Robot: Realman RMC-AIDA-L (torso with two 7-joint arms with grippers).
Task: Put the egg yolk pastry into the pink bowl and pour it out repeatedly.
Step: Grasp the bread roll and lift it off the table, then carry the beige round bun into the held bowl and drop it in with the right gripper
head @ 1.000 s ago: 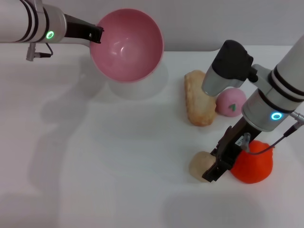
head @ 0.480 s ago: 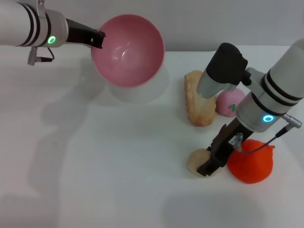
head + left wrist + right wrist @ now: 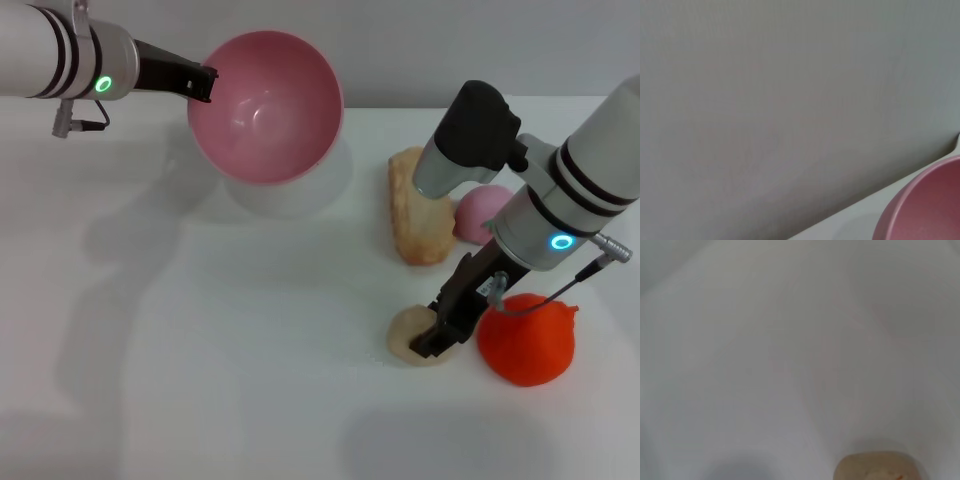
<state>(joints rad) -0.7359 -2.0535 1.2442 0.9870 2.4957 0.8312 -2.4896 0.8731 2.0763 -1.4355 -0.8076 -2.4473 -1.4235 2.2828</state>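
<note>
Right gripper: As the arm has come leftwards and lower over the last second, the right gripper [image 3: 437, 340] now sits right on top of the pastry [image 3: 410, 336], near right of the worktop [image 3: 200, 380]; whether its fingers are open or closed on it, I cannot tell, the dark tips hide that.
Pastry: still resting on the worktop, just left of the orange thing [image 3: 527, 338], nudged a little leftwards from where it lay; the right wrist view shows its pale top [image 3: 875, 467] right at the frame's edge.
Left gripper: up at the far left, fingers clamped on the rim of the pink bowl [image 3: 265, 105], holding it off the worktop and tipped with its mouth facing us; barely shifted.
Bowl in left wrist view: only a pink curve of rim [image 3: 925, 205] shows.
Bystanders: the bread [image 3: 415, 212] and the pink ball [image 3: 478, 212] lie far right, untouched.
What it means: my read is the pick-up is just starting; the pastry isn't lifted yet, and the bowl is waiting, well apart.
Risk: the pastry could roll away from the fingers.
</note>
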